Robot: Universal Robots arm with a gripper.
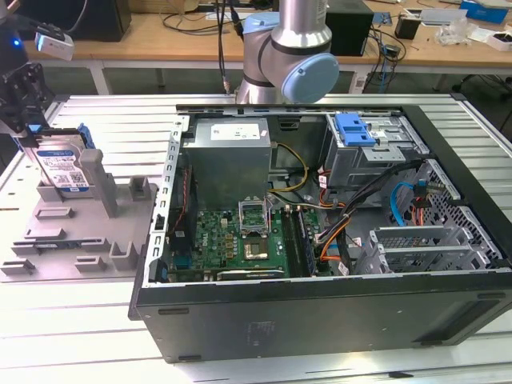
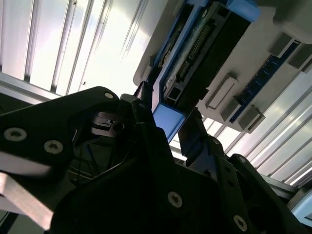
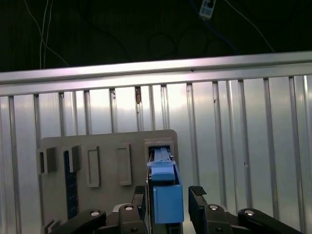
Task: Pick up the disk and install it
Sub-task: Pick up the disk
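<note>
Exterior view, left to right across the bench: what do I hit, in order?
gripper → disk → power supply box → drive cage with the blue latch. The grey fixture plate under the disk spans too wide to place in the order.

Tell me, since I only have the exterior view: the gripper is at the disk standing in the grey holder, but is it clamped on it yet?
Observer: Not clamped, as far as I can see. In the first wrist view the gripper straddles the disk, and a gap shows beside one of its fingers.
Operator: Which part of the disk lies between them?
Observer: The end of its blue frame. In the second wrist view that blue end sits between the two fingers, with the drive body running away beyond it.
</note>
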